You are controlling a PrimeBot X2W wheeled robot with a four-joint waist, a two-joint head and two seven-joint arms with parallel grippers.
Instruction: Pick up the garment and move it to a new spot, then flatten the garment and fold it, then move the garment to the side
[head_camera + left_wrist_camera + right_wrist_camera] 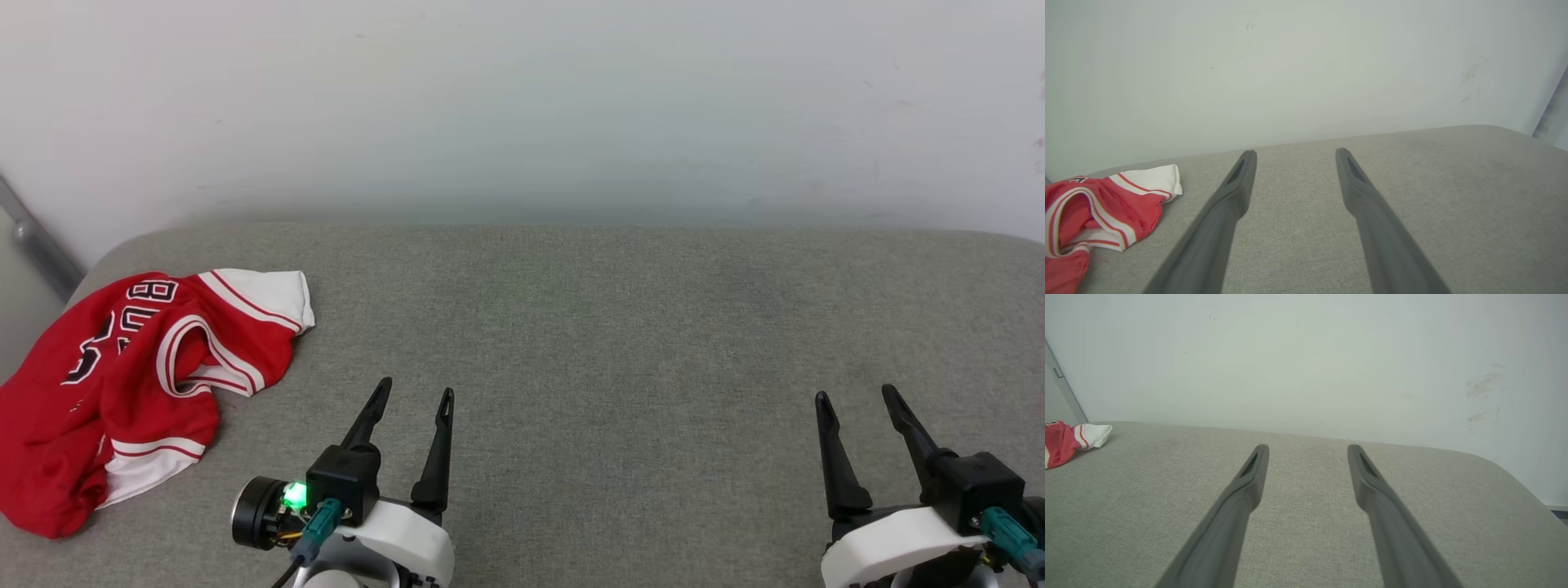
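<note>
The shirt (131, 384) lies crumpled at the left edge of the head view, mid to lower left of the frame, on the grey pad (620, 343). It is red with white, red-striped sleeves; one sleeve points to the upper right and the other lies at the bottom of the heap. Part of the black, white-outlined lettering shows along its upper side. In the left wrist view the shirt (1094, 212) sits at the lower left; in the right wrist view it is at the far left edge, well apart from the fingers. The left gripper (416, 388) stands at the lower centre-left of the head view, near the shirt but not touching it. Its fingers are spread, with bare pad between them and nothing held. A green light (294, 493) glows on its wrist. The right gripper (856, 394) stands at the lower right, well apart from the shirt, with fingers likewise spread and nothing between them. A pale wall (522, 98) rises behind the pad across the upper frame.
</note>
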